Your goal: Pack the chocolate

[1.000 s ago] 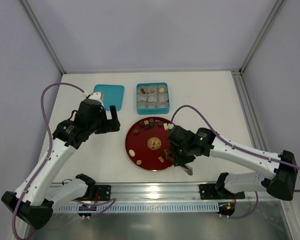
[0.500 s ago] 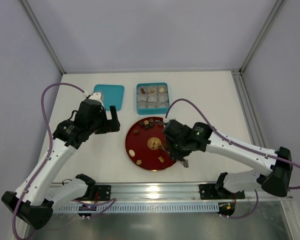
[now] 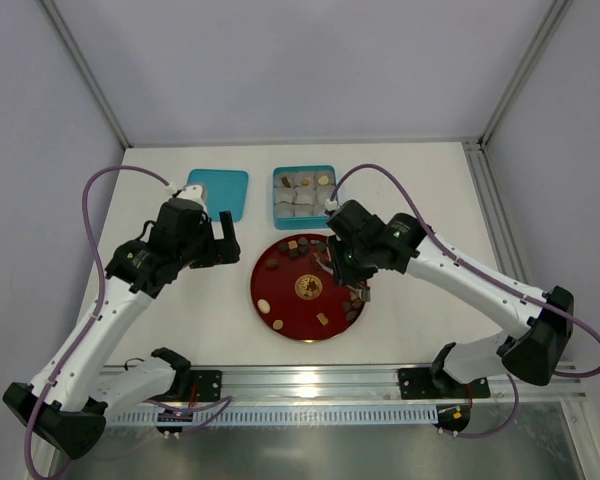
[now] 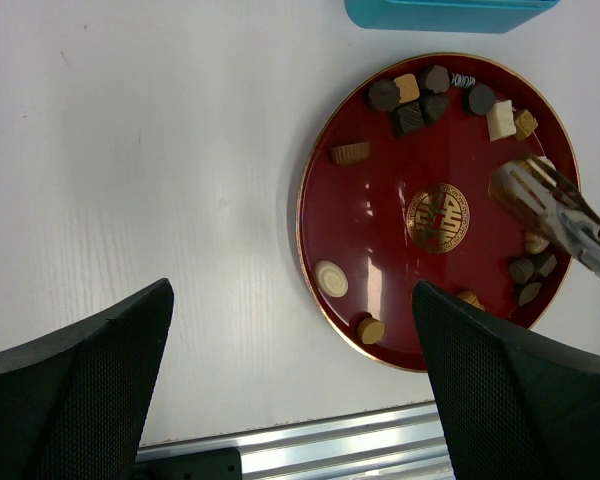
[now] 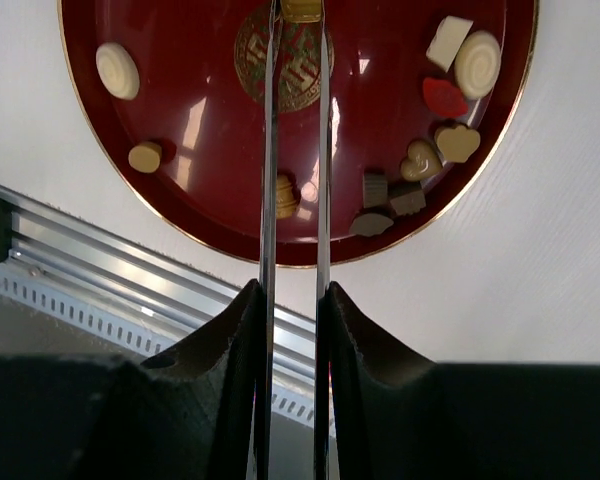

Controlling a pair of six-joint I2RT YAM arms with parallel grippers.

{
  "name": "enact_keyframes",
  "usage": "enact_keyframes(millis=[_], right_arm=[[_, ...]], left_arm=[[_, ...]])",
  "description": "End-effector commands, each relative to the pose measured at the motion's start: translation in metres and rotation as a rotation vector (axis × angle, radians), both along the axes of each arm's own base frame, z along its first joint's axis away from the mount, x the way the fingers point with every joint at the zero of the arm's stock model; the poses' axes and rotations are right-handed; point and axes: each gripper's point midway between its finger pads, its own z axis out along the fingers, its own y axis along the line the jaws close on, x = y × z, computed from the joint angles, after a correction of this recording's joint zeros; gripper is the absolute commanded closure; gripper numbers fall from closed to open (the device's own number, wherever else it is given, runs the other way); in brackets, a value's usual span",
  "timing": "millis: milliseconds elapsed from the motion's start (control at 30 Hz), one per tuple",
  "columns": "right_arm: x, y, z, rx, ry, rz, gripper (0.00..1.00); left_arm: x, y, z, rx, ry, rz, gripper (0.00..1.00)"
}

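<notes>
Loose chocolate pieces lie on a red round plate (image 3: 283, 290): a dark cluster (image 4: 412, 100) at its far side, a cream round (image 4: 331, 277) at the near left, and hearts and squares (image 5: 420, 170) at the right. My right gripper (image 5: 292, 300) is shut on metal tongs (image 5: 270, 150). The tongs' tips pinch a light-brown piece (image 5: 300, 8) above the plate's right half, and they also show in the left wrist view (image 4: 540, 195). My left gripper (image 4: 292, 300) hangs open over bare table left of the plate, holding nothing.
A teal box (image 3: 277, 200) with white paper cups, some holding chocolates, stands just behind the plate. Its teal lid (image 3: 220, 190) lies to the left. A metal rail (image 3: 310, 385) runs along the near table edge.
My right arm has swung from the plate's near right rim up and back over the plate with the tongs, whose blades have squeezed slightly closer. The left arm has not moved.
</notes>
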Motion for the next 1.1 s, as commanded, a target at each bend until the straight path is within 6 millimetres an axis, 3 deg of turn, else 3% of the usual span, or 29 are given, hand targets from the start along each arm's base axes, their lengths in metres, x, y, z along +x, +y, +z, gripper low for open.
enact_keyframes(millis=[0,333,367,433,467,500,533,700,1067], right_arm=[[0.033,0.018,0.03,0.106,-0.085,0.029,0.71],[0.13,0.033,0.058,0.133,-0.194,-0.018,0.71],[0.145,0.034,0.069,0.145,-0.223,-0.034,0.71],[0.163,0.039,0.06,0.127,-0.216,-0.032,0.72],[0.174,0.044,0.073,0.144,-0.246,-0.032,0.71],[0.183,0.046,0.061,0.122,-0.23,-0.03,0.71],[0.192,0.05,0.073,0.137,-0.258,-0.031,0.71],[0.216,0.064,0.054,0.116,-0.239,-0.023,0.71],[0.234,0.078,0.021,0.103,-0.218,-0.024,0.71]], left_arm=[[0.005,-0.001,0.007,-0.016,-0.033,0.005,0.0],[0.011,-0.004,0.008,-0.006,-0.029,-0.008,0.0],[0.012,-0.005,0.008,-0.004,-0.029,-0.01,0.0],[0.013,-0.005,0.008,-0.001,-0.03,-0.011,0.0],[0.013,-0.005,0.007,0.002,-0.026,-0.011,0.0],[0.013,-0.005,0.008,0.004,-0.028,-0.012,0.0],[0.013,-0.004,0.008,0.006,-0.028,-0.011,0.0],[0.013,-0.002,0.007,0.015,-0.026,-0.007,0.0],[0.011,-0.003,0.005,0.014,-0.02,-0.01,0.0]])
